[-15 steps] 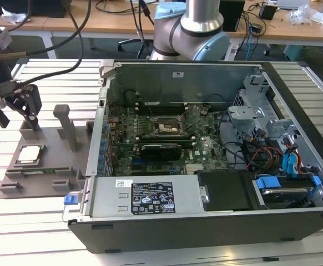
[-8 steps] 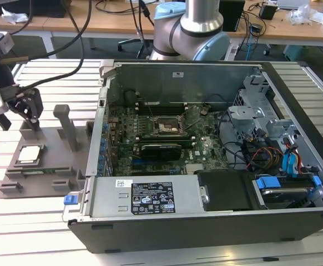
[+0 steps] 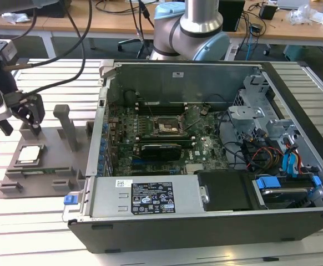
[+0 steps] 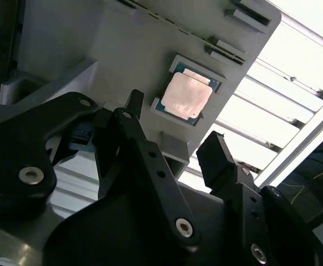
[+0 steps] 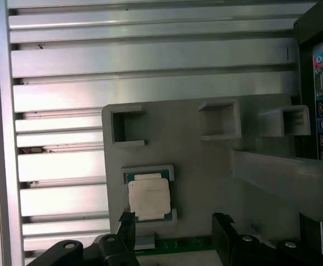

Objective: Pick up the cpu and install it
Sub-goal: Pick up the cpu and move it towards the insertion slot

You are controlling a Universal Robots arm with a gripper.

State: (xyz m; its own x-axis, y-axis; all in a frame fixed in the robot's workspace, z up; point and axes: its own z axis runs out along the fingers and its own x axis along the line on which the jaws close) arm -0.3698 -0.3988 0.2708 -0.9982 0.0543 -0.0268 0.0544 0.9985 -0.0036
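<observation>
The tool [image 4: 175, 124] is hovering just above the grey holder plate [image 5: 195, 160], its two black fingers [image 4: 150, 160] standing apart and gripping nothing. The cpu [image 5: 149, 198] is lying flat in a square recess of that plate, seemingly untouched. Beside the plate, an open computer case [image 3: 206, 221] is sitting on the slatted surface [image 3: 17, 221], its motherboard socket [image 3: 168, 127] well apart from the plate.

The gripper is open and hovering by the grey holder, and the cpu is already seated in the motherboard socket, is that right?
Not quite. The cpu is not in the motherboard socket; it lies in its recess on the grey holder, as the first wrist view shows. The rest is right: the gripper is open and hovers by that holder.
</observation>
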